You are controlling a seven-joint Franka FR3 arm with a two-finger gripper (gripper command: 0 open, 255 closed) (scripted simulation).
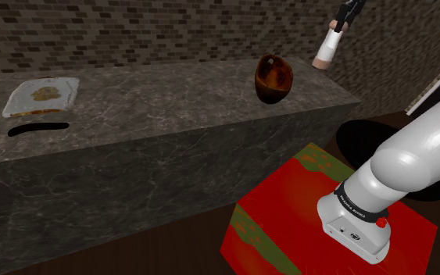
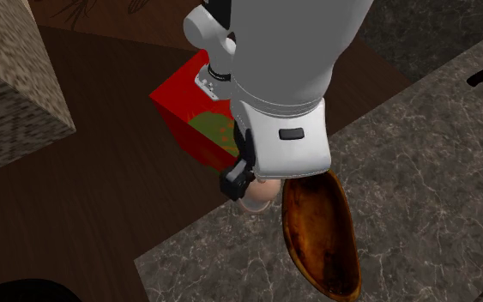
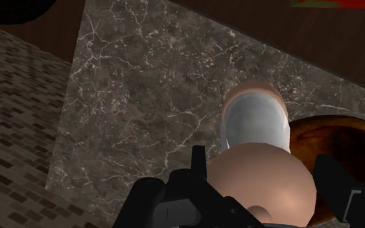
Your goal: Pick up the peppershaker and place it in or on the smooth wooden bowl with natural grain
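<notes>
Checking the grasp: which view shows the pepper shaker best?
The wrist view: the pepper shaker sits close-up, clasped in the gripper. The shoulder view shows it small and tilted; the second exterior view, just its pinkish end.

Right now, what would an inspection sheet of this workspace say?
Surface: dark marbled counter.
Job's things: shaker held in the air beside the brown bowl, not yet in it; the bowl sits near the counter's end nearest the arm.
Clutter: pale tray with something brownish on it and a black strip beside it, at the counter's other end.
Gripper: gripper shut on the shaker.
Cables: nothing seen.
Surroundings: red stand under the arm, dark wooden floor, tiled wall behind the counter.
</notes>
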